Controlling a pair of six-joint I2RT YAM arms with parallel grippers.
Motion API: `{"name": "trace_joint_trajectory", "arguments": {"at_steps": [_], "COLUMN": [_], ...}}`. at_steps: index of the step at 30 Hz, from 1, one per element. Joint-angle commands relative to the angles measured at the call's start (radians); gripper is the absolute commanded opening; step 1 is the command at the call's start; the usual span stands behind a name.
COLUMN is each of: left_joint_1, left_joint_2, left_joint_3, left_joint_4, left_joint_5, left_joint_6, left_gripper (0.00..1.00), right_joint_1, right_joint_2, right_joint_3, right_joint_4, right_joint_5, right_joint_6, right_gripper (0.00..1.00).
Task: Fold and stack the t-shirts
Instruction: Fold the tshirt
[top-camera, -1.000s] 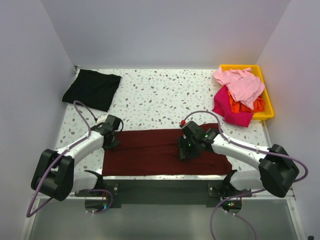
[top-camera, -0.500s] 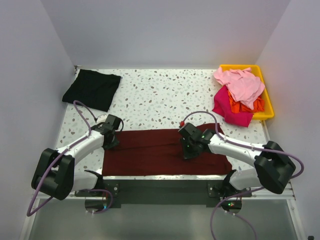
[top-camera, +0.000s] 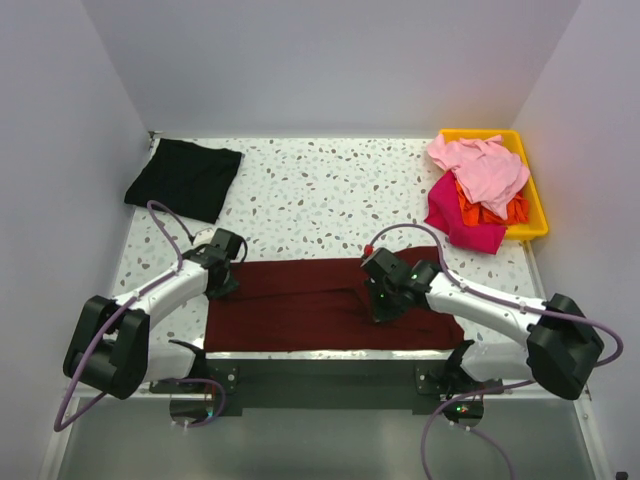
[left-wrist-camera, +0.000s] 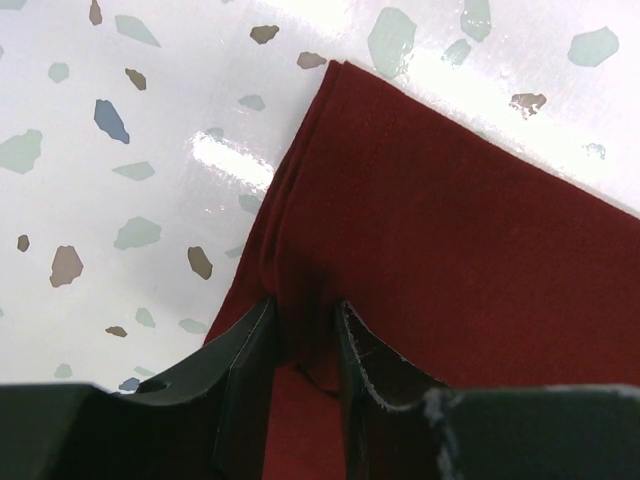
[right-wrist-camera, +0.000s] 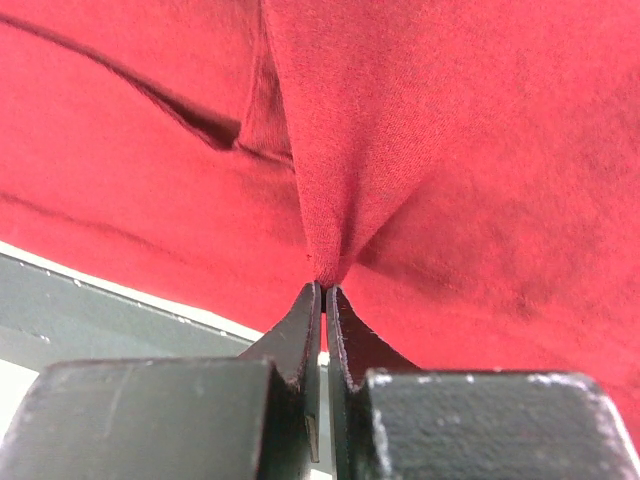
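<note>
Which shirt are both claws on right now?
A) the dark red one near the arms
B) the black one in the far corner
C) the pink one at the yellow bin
A: the left gripper is part open on the maroon t-shirt and the right gripper clamps a fold of it.

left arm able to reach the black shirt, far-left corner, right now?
Probably not as is: the left gripper is part open on the maroon t-shirt at its edge. Only bare table lies between it and the black t-shirt, so likely yes once lifted clear.

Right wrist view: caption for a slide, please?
Right gripper shut on a pinched ridge of the maroon t-shirt.
</note>
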Motion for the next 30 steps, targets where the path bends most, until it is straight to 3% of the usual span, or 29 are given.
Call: {"name": "trace_joint_trajectory", "arguments": {"at_steps": [1, 11, 27, 28, 29, 30], "left_joint_1": [0.006, 0.006, 0.005, 0.006, 0.006, 0.006], "left_joint_2": [0.01, 0.009, -0.029, -0.034, -0.039, -0.048], "left_joint_3": [0.021, 0.022, 0.041, 0.041, 0.048, 0.053], "left_joint_4": [-0.034, -0.037, -0.086, -0.091, -0.094, -0.099], "left_joint_5": [-0.041, -0.041, -0.045, -0.046, -0.049, -0.052], "left_joint_6": [-0.009, -0.009, -0.004, -0.004, -0.006, -0.004], "left_gripper": [0.34, 0.34, 0.37, 0.48, 0.68, 0.78], "right_joint_1": [0.013, 0.034, 0.093, 0.094, 0.094, 0.094], "right_joint_2": [-0.041, -0.092, -0.011, -0.02, -0.025, -0.026], "right_joint_3": [0.045, 0.062, 0.068, 0.077, 0.083, 0.099], "right_joint_4": [-0.064, -0.13, -0.13, -0.133, -0.139, -0.142], "right_joint_5": [-0.007, -0.007, -0.023, -0.016, -0.012, 0.016], "right_joint_6": [-0.012, -0.005, 0.011, 0.014, 0.018, 0.025], "right_gripper": [0.0, 0.0, 0.02, 0.17, 0.25, 0.33]}}
